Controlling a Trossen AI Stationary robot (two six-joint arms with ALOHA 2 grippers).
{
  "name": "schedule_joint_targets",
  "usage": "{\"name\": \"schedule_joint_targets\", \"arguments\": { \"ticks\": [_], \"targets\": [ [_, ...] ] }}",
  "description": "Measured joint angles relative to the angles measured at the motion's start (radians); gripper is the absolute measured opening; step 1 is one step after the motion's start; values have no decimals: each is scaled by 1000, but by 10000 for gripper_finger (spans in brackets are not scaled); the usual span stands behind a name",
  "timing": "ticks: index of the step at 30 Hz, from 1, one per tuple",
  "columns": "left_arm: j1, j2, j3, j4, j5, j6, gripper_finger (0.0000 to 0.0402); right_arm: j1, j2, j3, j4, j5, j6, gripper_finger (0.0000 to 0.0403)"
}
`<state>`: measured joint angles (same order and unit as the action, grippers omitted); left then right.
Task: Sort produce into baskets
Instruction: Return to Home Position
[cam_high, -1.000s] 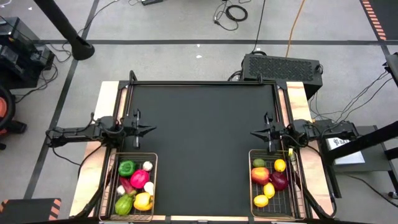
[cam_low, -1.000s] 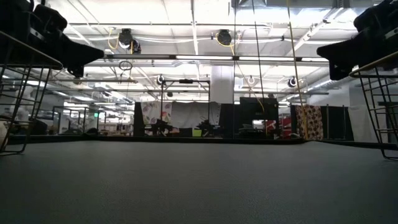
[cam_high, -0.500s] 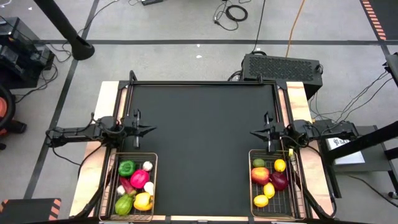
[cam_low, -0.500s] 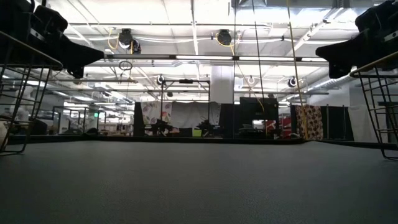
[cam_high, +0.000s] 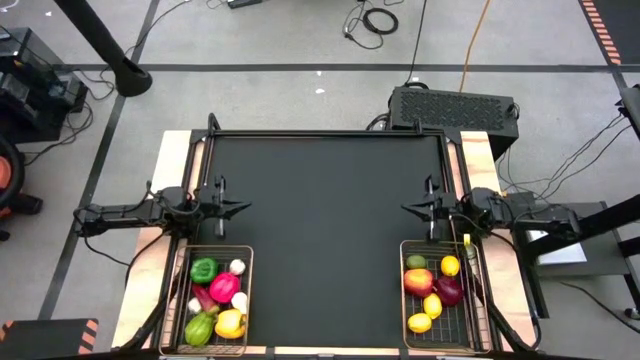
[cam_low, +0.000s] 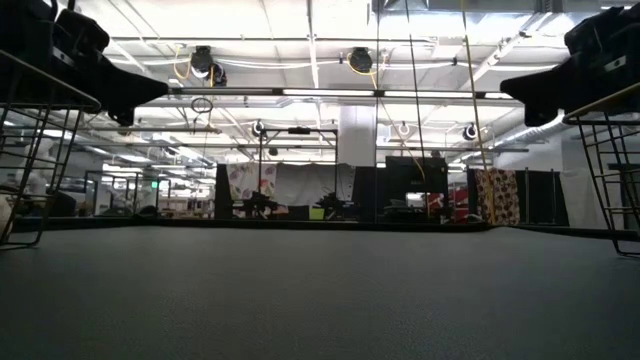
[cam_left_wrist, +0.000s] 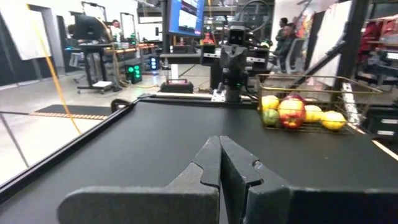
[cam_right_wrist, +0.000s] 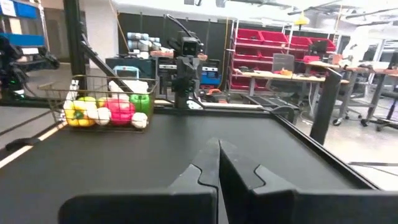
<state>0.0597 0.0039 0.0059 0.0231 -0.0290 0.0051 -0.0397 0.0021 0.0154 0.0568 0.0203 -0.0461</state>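
Note:
Two wire baskets stand at the table's near edge. The left basket holds green, pink and yellow peppers and white garlic bulbs; it also shows in the right wrist view. The right basket holds a red apple, lemons, a lime and a dark red piece; it also shows in the left wrist view. My left gripper hovers at the table's left side, shut and empty. My right gripper hovers at the right side, shut and empty.
The black table mat lies between the two arms. A black box sits beyond the table's far right corner. People stand in the room beyond the table in the left wrist view.
My right gripper has shifted slightly toward the table's left and up a little; nothing else has moved.

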Motion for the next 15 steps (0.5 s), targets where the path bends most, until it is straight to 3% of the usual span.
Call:
{"name": "schedule_joint_targets", "arguments": {
  "ticks": [15],
  "targets": [
    [0, 1, 0, -3, -23, -24, 2, -26, 0, 0, -35, 8, -22, 0]
  ]
}}
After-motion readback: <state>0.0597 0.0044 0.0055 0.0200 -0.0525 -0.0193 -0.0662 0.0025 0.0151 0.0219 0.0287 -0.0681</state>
